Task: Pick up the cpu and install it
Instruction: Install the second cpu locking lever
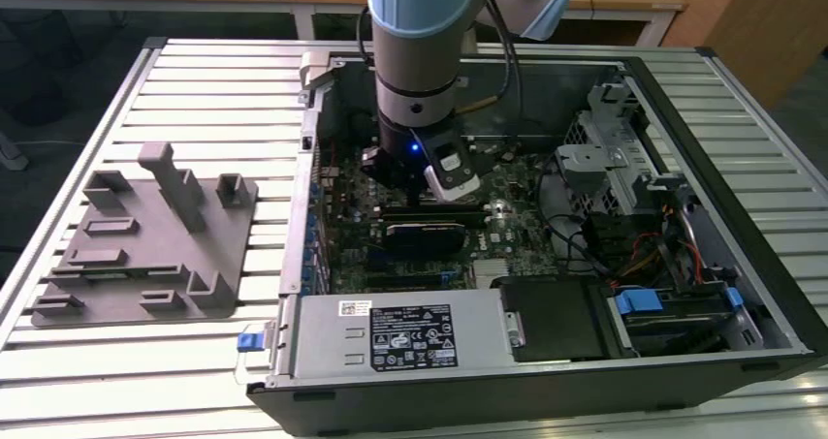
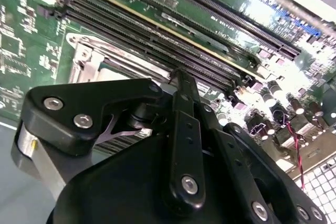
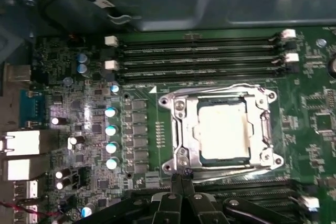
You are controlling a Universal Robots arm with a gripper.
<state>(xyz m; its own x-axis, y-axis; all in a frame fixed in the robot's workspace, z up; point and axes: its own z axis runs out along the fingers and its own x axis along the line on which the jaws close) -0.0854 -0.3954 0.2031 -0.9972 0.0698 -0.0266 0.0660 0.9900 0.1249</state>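
In the first wrist view the cpu (image 3: 223, 129), a square chip with a pale silvery lid, lies flat inside the metal-framed socket (image 3: 178, 129) on the green motherboard. My gripper (image 3: 179, 178) is just off the socket's edge with its black fingertips pressed together and nothing between them. The second wrist view has the gripper (image 2: 181, 80) low over the board, a corner of the socket frame (image 2: 86, 59) showing beside it. In the exterior view the gripper (image 1: 447, 192) reaches down into the open computer case (image 1: 673, 80).
Long black memory slots (image 3: 199, 56) run along both sides of the socket. A black block (image 1: 421, 235) sits on the board below the gripper. Case walls, a drive cage (image 1: 608, 158), cables (image 1: 647, 255) and the power supply (image 1: 401, 337) crowd in. A grey fixture (image 1: 143, 245) lies at the exterior view's left.
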